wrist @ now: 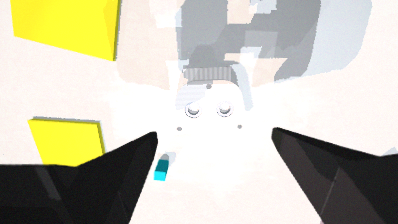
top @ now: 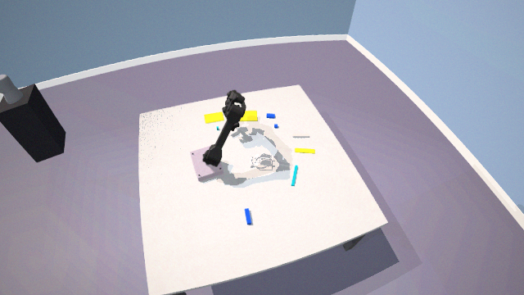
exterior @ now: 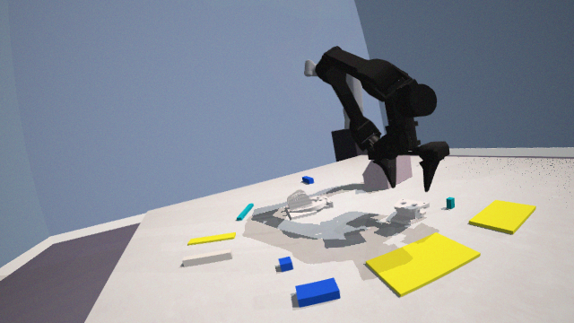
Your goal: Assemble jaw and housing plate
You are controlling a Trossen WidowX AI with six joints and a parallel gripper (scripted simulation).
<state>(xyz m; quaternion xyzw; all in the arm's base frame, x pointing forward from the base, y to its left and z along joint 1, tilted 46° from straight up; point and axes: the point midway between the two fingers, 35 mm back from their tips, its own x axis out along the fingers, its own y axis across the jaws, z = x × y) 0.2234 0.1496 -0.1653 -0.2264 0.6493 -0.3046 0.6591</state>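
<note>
Hovering: one gripper (top: 235, 102) (exterior: 410, 188) (wrist: 214, 134), open, empty
White assemblies (top: 264, 161) (exterior: 412, 210) (wrist: 210, 120): two, one near gripper
Yellow pieces (top: 249, 115) (exterior: 421, 266) (wrist: 65, 25): three
Blue blocks (top: 271, 115) (exterior: 317, 292): three
Teal pieces (top: 294, 176) (exterior: 245, 212) (wrist: 161, 172): two, one left in exterior view

The pale, nearly white tabletop (top: 180, 229) (exterior: 148, 278) (wrist: 60, 90) is a broad slab with straight edges, mottled with grey and beige shadow patches around its middle. Directly on it lie a larger yellow slab (top: 250, 115) (exterior: 426, 265) (wrist: 70, 25) and, near it, a smaller yellow slab (top: 214, 118) (exterior: 503, 217) (wrist: 67, 142), with a small teal block (top: 218, 128) (exterior: 450, 203) (wrist: 161, 171) nearby. A blue brick (top: 270, 115) (exterior: 317, 292) lies near a little blue cube (top: 276, 126) (exterior: 285, 264). A thin whitish bar (top: 301, 137) (exterior: 207, 257) lies beside a narrow yellow strip (top: 304, 151) (exterior: 212, 239); near that is a cyan stick (top: 294, 175) (exterior: 245, 212). Well apart lies another blue bar (top: 248, 216) (exterior: 308, 179). Two white mechanical pieces also rest there, apart from each other.
</note>
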